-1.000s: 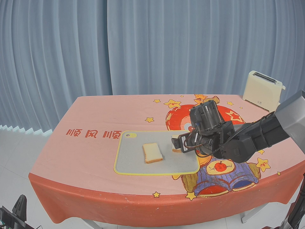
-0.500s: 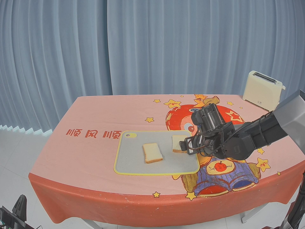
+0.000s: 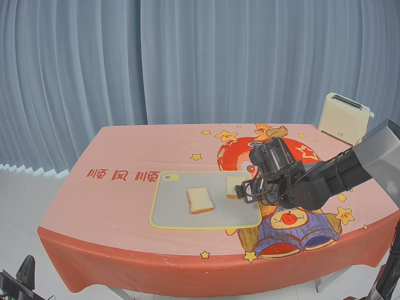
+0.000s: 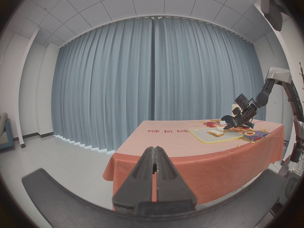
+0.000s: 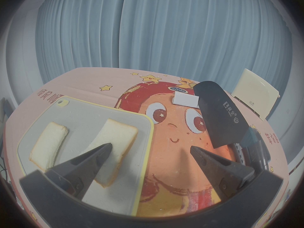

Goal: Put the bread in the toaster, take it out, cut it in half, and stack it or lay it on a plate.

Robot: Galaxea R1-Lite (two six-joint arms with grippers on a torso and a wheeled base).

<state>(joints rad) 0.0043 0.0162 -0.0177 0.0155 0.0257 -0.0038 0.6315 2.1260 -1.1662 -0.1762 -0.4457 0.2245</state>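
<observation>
Head view has the long counter (image 3: pixel 125 155), draped in a salmon-pink cloth printed with stars and a cartoon face, carrying everything. A grey rectangular cutting board with a yellow rim (image 3: pixel 175 215) lies flat near the front edge. A cream-coloured slot toaster (image 3: pixel 343 118) stands upright at the far right corner, well apart from the board. The right gripper (image 5: pixel 150 148) hangs low over the board's right edge, fingers spread wide and holding nothing; one fingertip overlaps the nearer bread piece (contact cannot be told). The left gripper (image 4: pixel 155 151) sits low beside the counter, fingers pressed together and empty. A black broad-bladed knife (image 5: pixel 221 117) lies on the cloth between board and toaster. Two pale half slices lie flat on the board: the left bread half (image 3: pixel 200 200) near its middle, the right bread half (image 3: pixel 233 186) by the right rim.
</observation>
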